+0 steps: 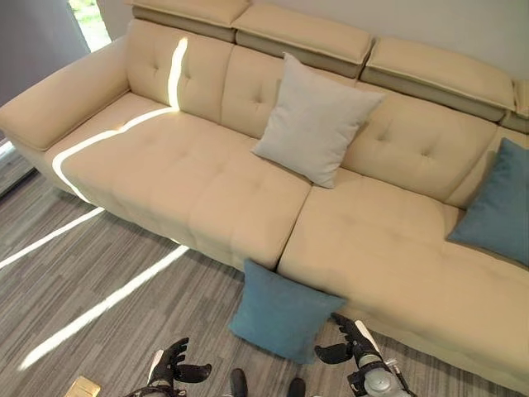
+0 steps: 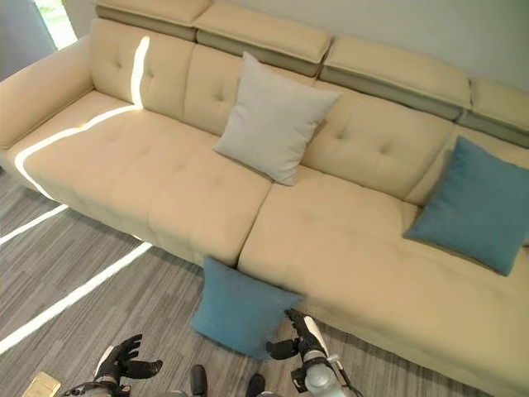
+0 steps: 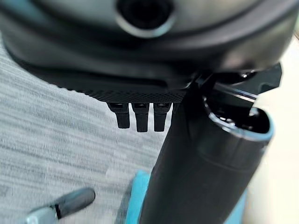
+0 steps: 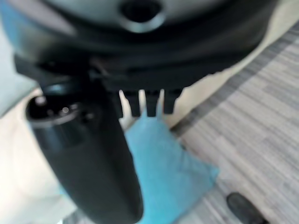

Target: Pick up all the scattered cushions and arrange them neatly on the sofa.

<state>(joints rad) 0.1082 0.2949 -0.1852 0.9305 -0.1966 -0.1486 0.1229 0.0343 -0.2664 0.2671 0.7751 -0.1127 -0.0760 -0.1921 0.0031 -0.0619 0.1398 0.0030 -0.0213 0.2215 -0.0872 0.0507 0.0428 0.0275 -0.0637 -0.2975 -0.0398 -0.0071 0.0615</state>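
Note:
A blue cushion (image 1: 281,313) stands on the floor, leaning against the front of the beige sofa (image 1: 190,178). On the seat, a light grey cushion (image 1: 316,118) leans against the middle of the backrest. A second blue cushion (image 1: 498,203) leans at the sofa's right end. My right hand (image 1: 350,339) hovers open just right of the floor cushion's lower corner, apart from it. My left hand (image 1: 170,364) is open and empty over the floor, left of that cushion. In the right wrist view the floor cushion (image 4: 174,173) lies past the straight fingers (image 4: 148,103).
Grey striped carpet (image 1: 124,273) with bright sun stripes runs along the sofa's front. A small tan object (image 1: 83,387) lies on the floor at the lower left. The sofa's left end and its armrest (image 1: 58,95) are bare.

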